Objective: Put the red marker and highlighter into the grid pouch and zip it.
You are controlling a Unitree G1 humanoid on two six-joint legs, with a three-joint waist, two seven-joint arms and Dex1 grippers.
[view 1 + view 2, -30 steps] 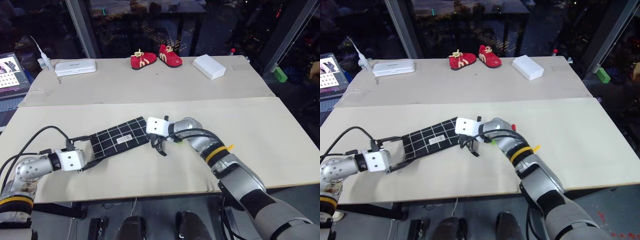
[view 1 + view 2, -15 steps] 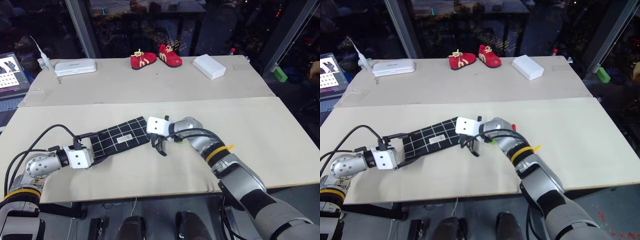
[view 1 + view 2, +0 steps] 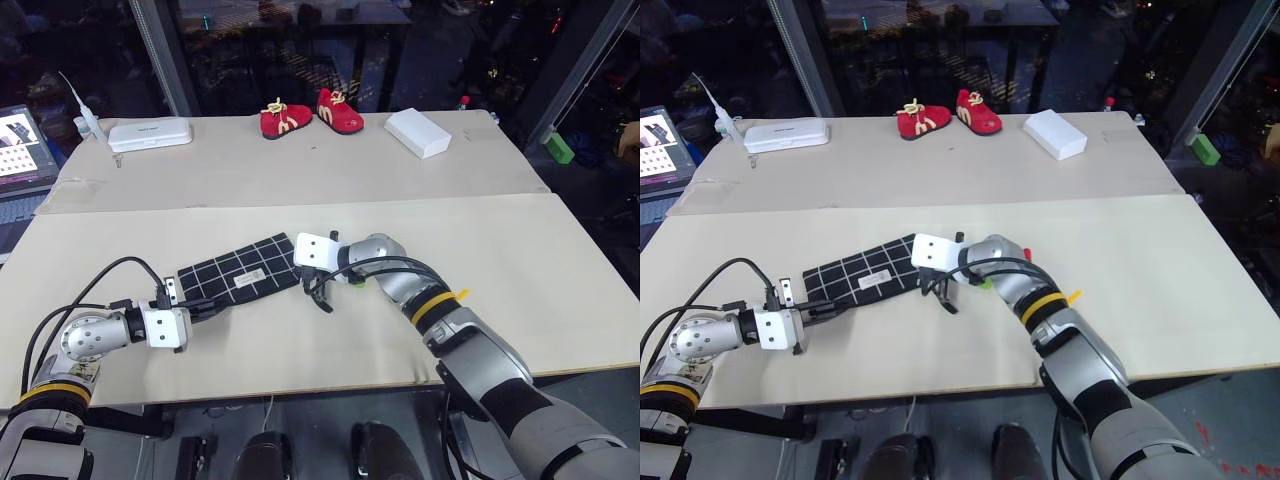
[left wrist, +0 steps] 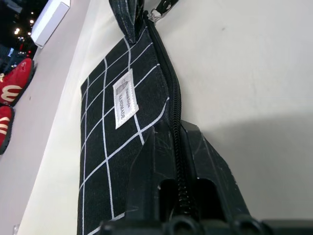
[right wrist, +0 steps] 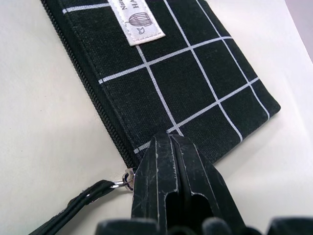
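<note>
The grid pouch [image 3: 240, 273] lies flat on the beige table, black with white lines and a white label [image 4: 125, 98]. My left gripper [image 3: 205, 306] is shut on its left end, at the zipper edge [image 4: 172, 105]. At the other end my right gripper [image 3: 304, 276] is shut on the pouch's right corner [image 5: 195, 122], next to the zipper pull and its black strap [image 3: 321, 298]. The zipper teeth look closed along the edge. A sliver of the green highlighter [image 3: 356, 281] peeks out beside my right wrist. Behind that wrist a small red tip [image 3: 1026, 256] may be the red marker; the rest is hidden.
At the back of the table stand a pair of red shoes [image 3: 312, 115], a white box [image 3: 418, 133] and a white case [image 3: 150, 133]. A laptop [image 3: 20, 140] sits off the left edge. A seam [image 3: 300, 205] crosses the table behind the pouch.
My left gripper has slid right along the table and closed on the pouch's left end, where before it stood open. The right arm has kept still.
</note>
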